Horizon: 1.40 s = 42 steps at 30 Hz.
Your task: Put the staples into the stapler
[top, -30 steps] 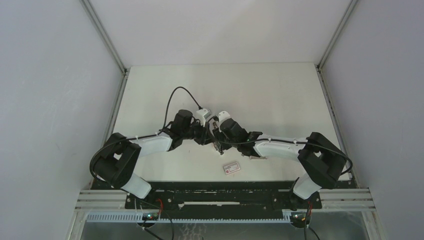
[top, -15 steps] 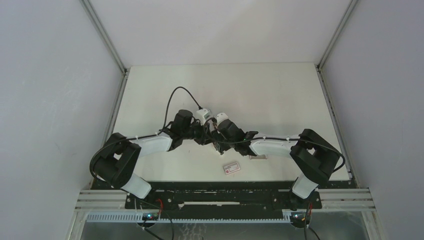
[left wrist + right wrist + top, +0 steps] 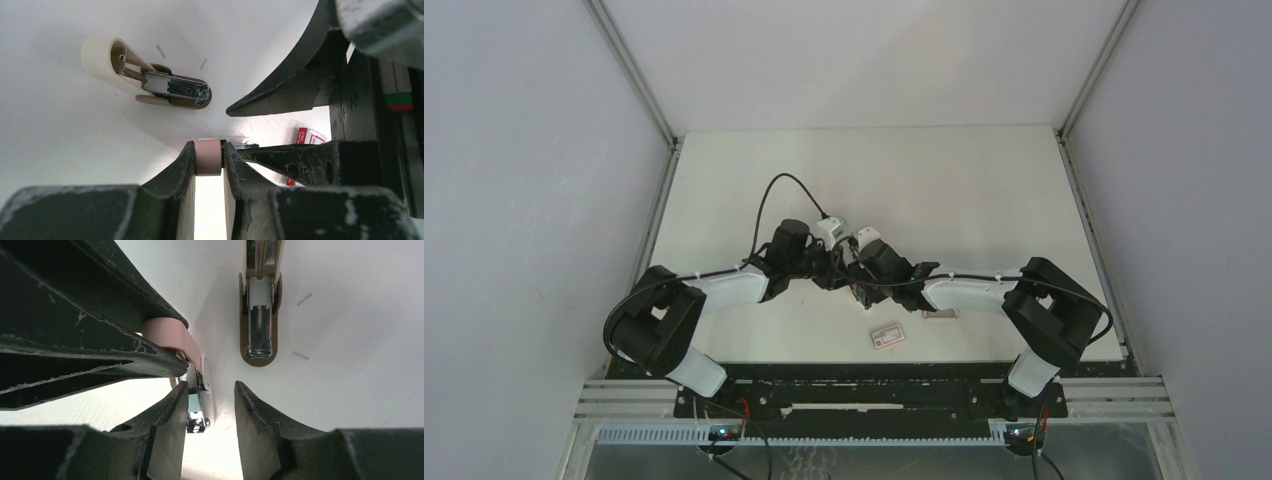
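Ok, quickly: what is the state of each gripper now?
Left gripper: closed, holding the stapler.
Right gripper: open, its jaws on either side of the stapler's metal end.

table [image 3: 944,180]: white, matt | near edge, about mid-width: small white-and-red labelled box [image 3: 886,336] lying flat, well apart from both side edges | seen only by the wrist cameras, edges not in view: cream stapler [image 3: 150,82] hinged open, metal magazine showing | near it: loose single staples [image 3: 160,51] scattered on the bare surface
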Each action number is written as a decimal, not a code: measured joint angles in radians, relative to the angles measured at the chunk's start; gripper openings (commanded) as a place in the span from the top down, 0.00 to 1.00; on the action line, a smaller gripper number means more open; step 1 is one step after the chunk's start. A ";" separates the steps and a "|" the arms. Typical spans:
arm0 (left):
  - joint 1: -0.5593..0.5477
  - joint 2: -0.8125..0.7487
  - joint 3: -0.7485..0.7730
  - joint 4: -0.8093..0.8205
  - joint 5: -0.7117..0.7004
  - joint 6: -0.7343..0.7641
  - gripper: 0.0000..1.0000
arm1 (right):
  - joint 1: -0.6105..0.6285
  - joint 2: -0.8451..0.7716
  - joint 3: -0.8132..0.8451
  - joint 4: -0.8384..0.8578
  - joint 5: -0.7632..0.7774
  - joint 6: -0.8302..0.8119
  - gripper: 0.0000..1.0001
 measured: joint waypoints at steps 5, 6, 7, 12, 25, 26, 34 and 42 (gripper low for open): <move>0.000 0.000 0.000 0.000 -0.002 0.000 1.00 | 0.002 0.000 0.000 -0.006 0.001 0.008 0.62; 0.000 0.000 0.000 0.000 -0.002 0.000 1.00 | 0.002 0.000 0.000 -0.008 0.001 0.008 0.62; 0.000 0.000 0.000 0.000 -0.002 0.000 1.00 | 0.002 0.000 0.000 -0.011 0.000 0.010 0.62; 0.000 0.000 0.000 0.000 -0.002 0.000 1.00 | 0.002 0.000 0.000 -0.021 0.000 0.013 0.63; -0.002 -0.002 0.000 0.000 -0.005 0.000 0.97 | 0.005 0.000 0.000 -0.026 0.000 0.020 0.60; -0.002 -0.002 0.000 -0.001 -0.006 0.000 0.95 | 0.006 -0.001 0.000 -0.027 0.000 0.020 0.59; -0.002 -0.004 0.000 -0.001 -0.006 0.000 0.92 | 0.006 -0.075 -0.010 -0.054 -0.008 0.019 0.54; -0.003 -0.004 0.000 -0.001 -0.006 0.000 0.92 | 0.000 -0.084 -0.010 -0.053 -0.021 0.020 0.56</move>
